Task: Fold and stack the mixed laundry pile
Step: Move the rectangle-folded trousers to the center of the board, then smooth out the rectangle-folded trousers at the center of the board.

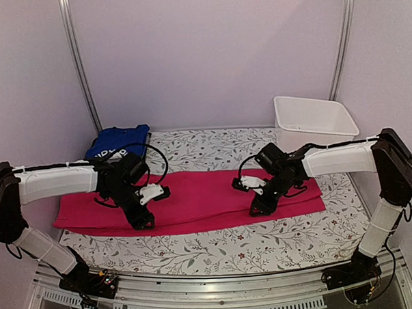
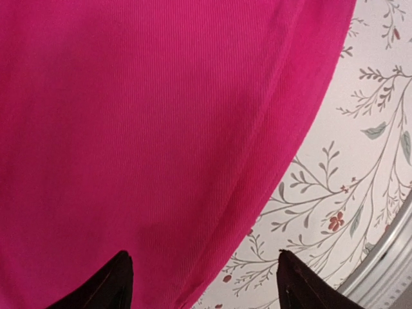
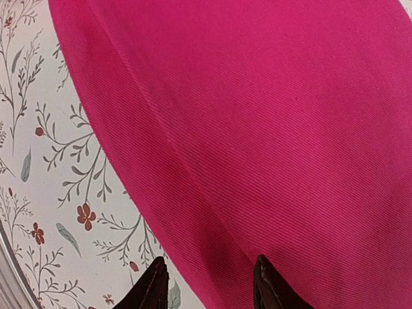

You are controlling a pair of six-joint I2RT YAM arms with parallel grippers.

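Floral table point(image 1: 217, 253), pink garment point(image 1: 201, 196), blue garment point(image 1: 116, 141), bin point(image 1: 328, 139)

Light: soft, even — faint violet cast.
Weak shadows on the magenta garment point(image 1: 201, 199); wrist views crisp on weave, fingertips point(image 2: 106, 286) dark, blurred.

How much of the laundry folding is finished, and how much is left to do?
Looks done: the pink garment lies in a long flat strip, seemingly folded once. In hand: the left claw and right claw straddle its near edge, open, probably for the next fold. Left: the blue garment sits folded at the back left, and the pink one isn't stacked yet.
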